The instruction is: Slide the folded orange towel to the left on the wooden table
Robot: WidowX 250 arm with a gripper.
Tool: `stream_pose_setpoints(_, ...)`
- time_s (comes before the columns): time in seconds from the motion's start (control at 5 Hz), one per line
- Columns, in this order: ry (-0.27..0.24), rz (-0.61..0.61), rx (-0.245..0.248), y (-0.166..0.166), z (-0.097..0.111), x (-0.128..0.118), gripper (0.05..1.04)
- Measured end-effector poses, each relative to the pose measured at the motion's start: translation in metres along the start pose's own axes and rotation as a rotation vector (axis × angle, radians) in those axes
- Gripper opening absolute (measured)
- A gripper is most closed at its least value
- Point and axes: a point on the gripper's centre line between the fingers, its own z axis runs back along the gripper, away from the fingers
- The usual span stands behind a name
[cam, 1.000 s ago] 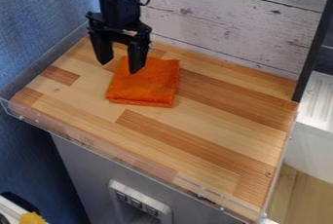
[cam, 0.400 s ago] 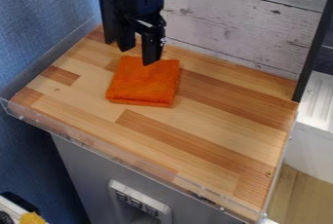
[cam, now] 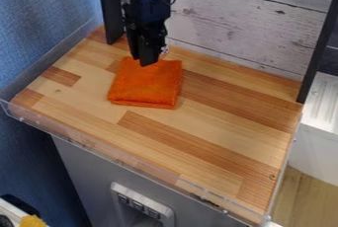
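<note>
The black gripper [cam: 146, 56] hangs down at the upper left of the wooden surface, its lower end over the back edge of an orange cloth [cam: 146, 85]. The cloth lies folded into a rough square, flat on the wood, left of the middle. Part of its back edge is hidden behind the gripper. Whether the gripper touches the cloth, I cannot tell.
The wooden tabletop [cam: 198, 132] has a clear low rim [cam: 125, 158] along its front. Whitewashed boards [cam: 244, 28] stand behind it, with dark posts at the back left [cam: 110, 9] and right [cam: 318, 48]. A blue wall [cam: 39, 28] is at left.
Compared with a second ago, the gripper is farther right and has turned, so it looks narrower from here. The cloth lies where it was.
</note>
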Motion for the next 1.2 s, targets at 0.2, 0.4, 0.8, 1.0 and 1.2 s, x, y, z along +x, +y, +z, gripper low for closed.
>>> stream_pose_setpoints(0.2,-0.011,-0.052,0.007,0.002,-0.014,0.007,0.148)
stream_pose_setpoints(0.4,-0.031,-0.09,0.007,-0.001,-0.022,0.012,0.065)
stream_pose_setpoints(0.8,-0.039,-0.134,-0.011,-0.006,-0.035,0.01,0.059)
stream_pose_setpoints(1.0,-0.034,-0.142,-0.019,-0.007,-0.039,0.005,0.059)
stream_pose_setpoints(1.2,-0.037,-0.133,-0.024,-0.003,-0.04,0.001,0.059)
